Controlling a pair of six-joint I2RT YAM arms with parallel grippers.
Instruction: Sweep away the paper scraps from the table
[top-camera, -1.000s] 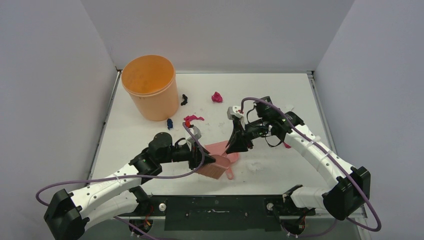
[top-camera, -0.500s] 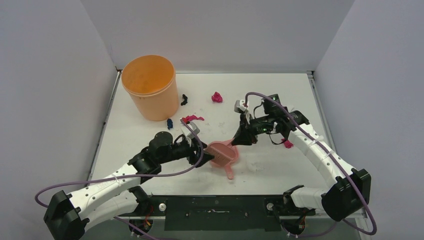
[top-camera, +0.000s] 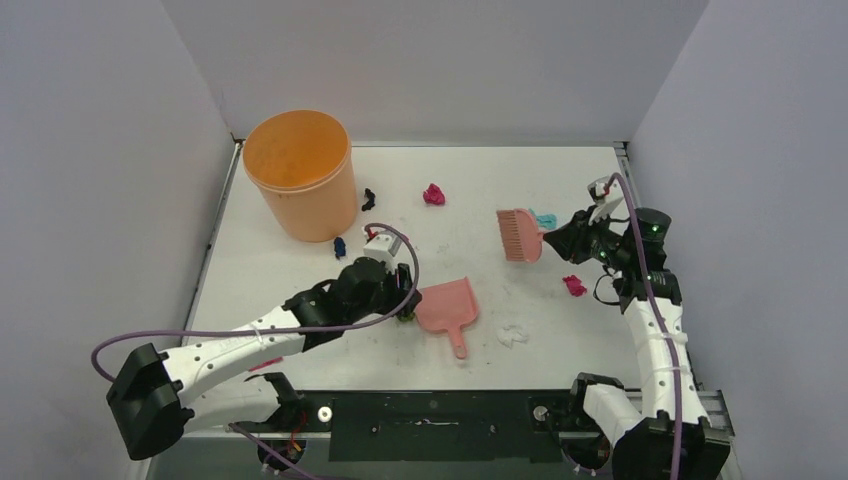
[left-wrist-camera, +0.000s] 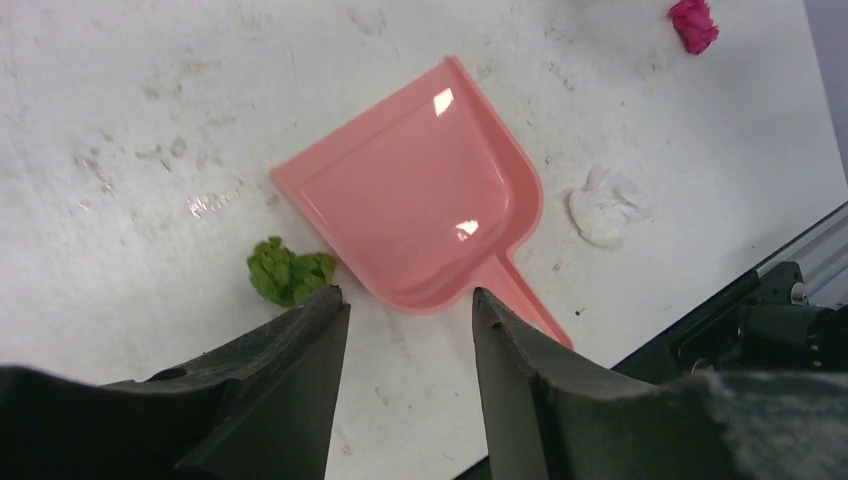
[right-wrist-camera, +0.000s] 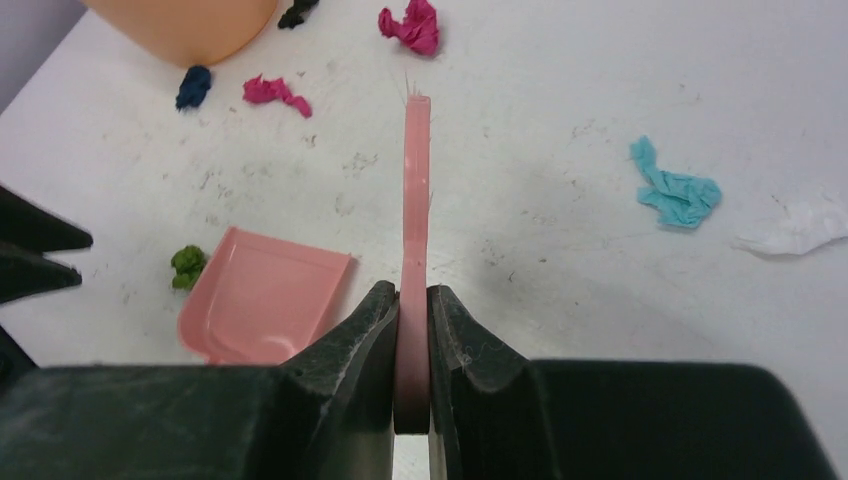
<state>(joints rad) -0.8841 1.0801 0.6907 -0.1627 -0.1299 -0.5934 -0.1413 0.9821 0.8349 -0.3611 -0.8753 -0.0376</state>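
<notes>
Now, with the right gripper pinched shut on the handle of the pink hand brush, out beyond the dustpan on its right side, lower the bristles behind the teal scrap and draw it toward the dustpan's wide mouth in one low, steady stroke. First close the left gripper, spread wide and holding nothing above the dustpan's left wall, onto the pan's handle, to pin the pan flat against the table. Then gather the other paper scraps: green scrap just beside the dustpan's left wall, white scrap near its handle, black scrap and dark blue scrap well beyond its mouth. Open tabletop between brush and dustpan, so room for a long sweep. Tighter beyond the dustpan to the left, with the orange bucket standing there. Tighter to the right too, with a magenta bit near the table's edge: sweep inward, never outward.
</notes>
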